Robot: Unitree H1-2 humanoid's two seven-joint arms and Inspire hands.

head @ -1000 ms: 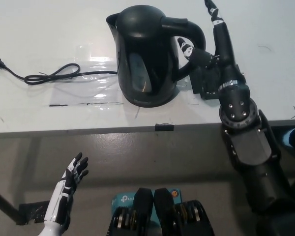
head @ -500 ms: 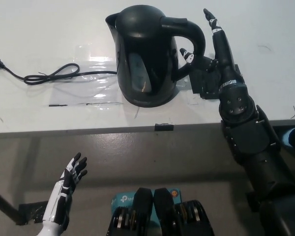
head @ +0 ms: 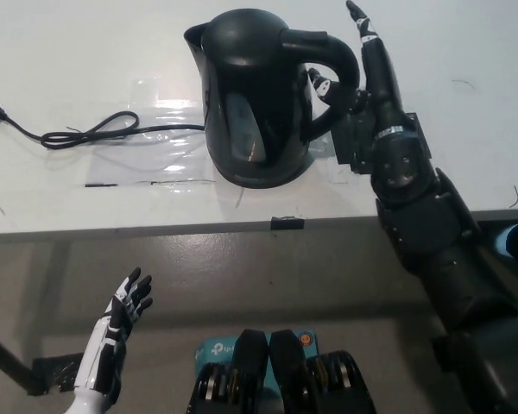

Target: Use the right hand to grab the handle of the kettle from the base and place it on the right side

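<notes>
Now, notes for you, operator:

Change: over the last second your right hand (head: pixel 363 99) moved forward and in toward the kettle (head: pixel 257 95); one finger still showed inside the handle loop, while the long fingers pointed up past the outer side of the handle.

Right hand state: it was spread, not clenched, and grasped nothing yet; the handle sat between its fingers, touching or just short of touching, I could not tell which.

Kettle position: it stood upright just to the inner side of your right hand, on the white table (head: pixel 86 52), apparently on its base (head: pixel 263 177), which was mostly hidden under the body. No lift had started.

Cord: the power cord (head: pixel 78 134) lay well away on the far side of the kettle from your hand, plug end loose on the table.

Left hand: your white left hand (head: pixel 121 323) hung below the table edge with fingers apart, holding nothing, idle.

Meaning for task: you were in the approach-to-grasp step. By my judgement the fingers needed to close round the handle before any lift; the clear table surface beyond your hand's outer side looked free for the set-down.
</notes>
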